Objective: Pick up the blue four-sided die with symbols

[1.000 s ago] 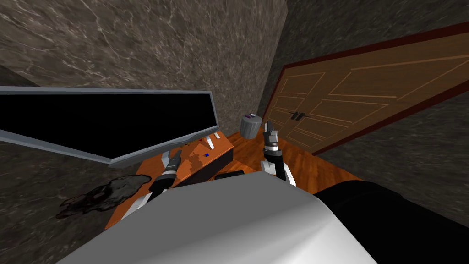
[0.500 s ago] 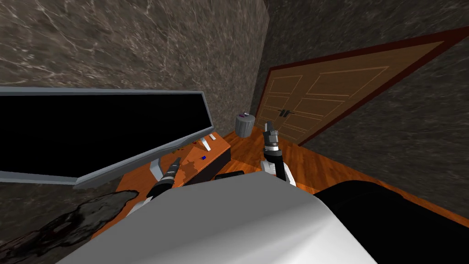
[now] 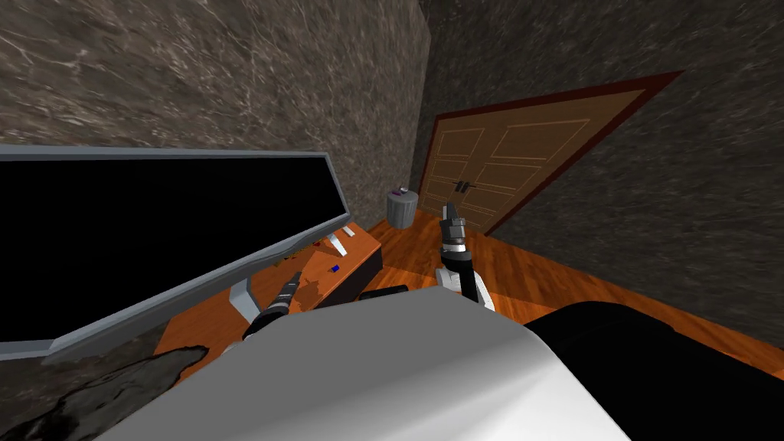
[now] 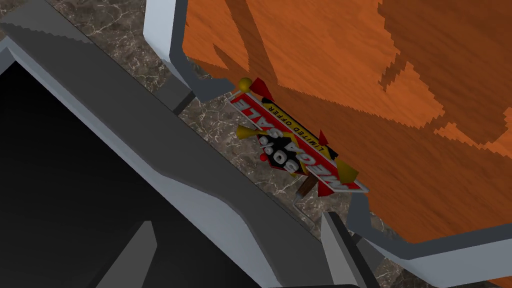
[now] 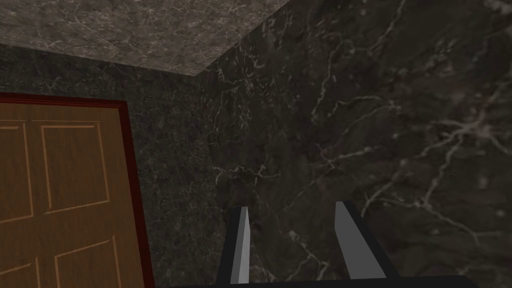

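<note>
Blue die point(image 3: 334, 269), centre-left on orange table point(image 3: 363, 249), unheld: my left jaws hover released nearby for the reach; right jaws, released, raised clear.

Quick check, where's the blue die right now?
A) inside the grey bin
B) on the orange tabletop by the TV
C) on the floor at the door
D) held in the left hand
B: the head view shows the blue die lying on the orange tabletop, a little to the side of the left hand and not touching it.
</note>
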{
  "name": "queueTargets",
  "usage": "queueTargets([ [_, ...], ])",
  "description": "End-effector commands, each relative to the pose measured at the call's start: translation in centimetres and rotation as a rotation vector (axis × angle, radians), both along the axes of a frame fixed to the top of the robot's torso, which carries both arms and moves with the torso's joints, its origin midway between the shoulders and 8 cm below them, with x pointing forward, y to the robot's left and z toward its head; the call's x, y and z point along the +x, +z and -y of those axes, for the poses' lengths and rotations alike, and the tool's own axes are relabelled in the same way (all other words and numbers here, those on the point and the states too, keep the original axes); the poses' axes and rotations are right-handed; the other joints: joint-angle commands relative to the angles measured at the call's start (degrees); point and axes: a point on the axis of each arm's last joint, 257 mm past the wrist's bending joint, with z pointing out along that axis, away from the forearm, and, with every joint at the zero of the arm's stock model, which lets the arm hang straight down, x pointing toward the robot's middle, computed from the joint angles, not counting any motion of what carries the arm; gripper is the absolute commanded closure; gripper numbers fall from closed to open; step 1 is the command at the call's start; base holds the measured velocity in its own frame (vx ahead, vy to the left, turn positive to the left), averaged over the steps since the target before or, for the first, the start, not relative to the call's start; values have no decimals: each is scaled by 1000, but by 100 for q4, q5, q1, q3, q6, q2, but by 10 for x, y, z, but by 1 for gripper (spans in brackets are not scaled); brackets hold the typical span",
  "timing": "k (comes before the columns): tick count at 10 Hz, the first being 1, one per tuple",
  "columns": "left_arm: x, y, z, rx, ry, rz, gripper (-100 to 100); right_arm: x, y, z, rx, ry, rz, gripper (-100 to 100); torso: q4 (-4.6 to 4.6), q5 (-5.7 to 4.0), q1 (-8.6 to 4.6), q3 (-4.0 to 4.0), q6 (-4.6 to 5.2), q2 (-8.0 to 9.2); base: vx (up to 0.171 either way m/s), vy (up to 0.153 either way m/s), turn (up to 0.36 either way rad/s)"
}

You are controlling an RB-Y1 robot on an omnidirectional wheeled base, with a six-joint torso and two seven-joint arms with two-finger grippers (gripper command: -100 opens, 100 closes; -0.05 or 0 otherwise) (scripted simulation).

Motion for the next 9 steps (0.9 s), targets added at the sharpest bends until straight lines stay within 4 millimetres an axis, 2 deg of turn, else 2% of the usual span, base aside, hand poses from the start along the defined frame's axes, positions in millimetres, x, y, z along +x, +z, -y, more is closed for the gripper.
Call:
queueTargets([
  [1,-12,-22,-5,24,12,-67,-100,0,0,0,0,0,0,0,0,0,0,0,0,0,13,20,-337],
  [2,-21,-37,-9,39,17,-113,-100,0,0,0,0,0,0,0,0,1,1,-2,2,-3,25,23,-324],
  [3,-25,-41,-10,36,22,-123,-100,0,0,0,0,0,0,0,-1,1,2,-3,0,-6,20,21,-64],
  [5,-44,-69,-15,64,26,-212,-100,0,0,0,0,0,0,0,-2,0,-2,-4,-2,-7,28,10,-193],
  [9,-75,-114,-13,110,7,-359,-100,0,0,0,0,0,0,0,-5,-1,-2,-14,-3,-24,60,14,-243],
])
